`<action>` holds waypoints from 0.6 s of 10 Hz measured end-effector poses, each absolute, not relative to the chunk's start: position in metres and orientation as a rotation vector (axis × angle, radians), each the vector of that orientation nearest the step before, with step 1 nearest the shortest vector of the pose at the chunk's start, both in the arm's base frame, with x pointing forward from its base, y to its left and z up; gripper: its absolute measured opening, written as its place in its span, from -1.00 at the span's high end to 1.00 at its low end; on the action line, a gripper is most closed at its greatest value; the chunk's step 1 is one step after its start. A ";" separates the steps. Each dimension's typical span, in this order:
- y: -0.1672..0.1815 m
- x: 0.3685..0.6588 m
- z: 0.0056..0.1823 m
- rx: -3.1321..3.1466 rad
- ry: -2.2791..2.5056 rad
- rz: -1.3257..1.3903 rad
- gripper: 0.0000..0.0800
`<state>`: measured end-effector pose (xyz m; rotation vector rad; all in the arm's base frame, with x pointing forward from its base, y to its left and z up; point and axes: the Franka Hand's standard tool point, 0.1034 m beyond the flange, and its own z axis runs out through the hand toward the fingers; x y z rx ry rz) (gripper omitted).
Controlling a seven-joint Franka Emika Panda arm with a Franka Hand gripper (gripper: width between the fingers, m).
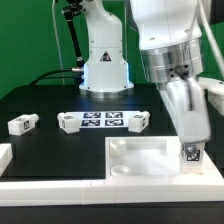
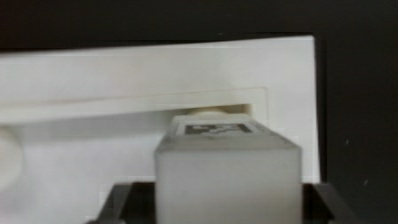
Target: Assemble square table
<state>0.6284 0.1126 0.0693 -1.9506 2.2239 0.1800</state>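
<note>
On the exterior view's left, you had one small white tagged plastic leg block (image 1: pixel 22 123) lying loose on the black table. A second leg block (image 1: pixel 68 123) lay just beside the marker board (image 1: pixel 103 120), and a third leg block (image 1: pixel 138 122) on its other side. All three were well apart from the arm. Nearer the camera sat the large white square plastic tabletop with a raised rim (image 1: pixel 135 166), and a long white border rail (image 1: pixel 60 186) ran along its near edge. At the right, the gripper (image 2: pixel 222 200) was clamped on the fourth leg block (image 1: pixel 190 128). Its long axis was near upright, tagged end down over the tabletop's right-hand corner. A small corner recess (image 2: pixel 214 108) lay just beyond that end. I couldn't tell if they touched. I judged that seating the leg turned on that offset. There was open room above and little toward the rim.
</note>
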 end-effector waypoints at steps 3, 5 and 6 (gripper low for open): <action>0.113 0.627 0.069 -1.659 2.431 0.153 0.27; 0.112 0.627 0.070 -1.613 2.473 0.144 0.26; 0.111 0.627 0.070 -1.616 2.475 0.137 0.26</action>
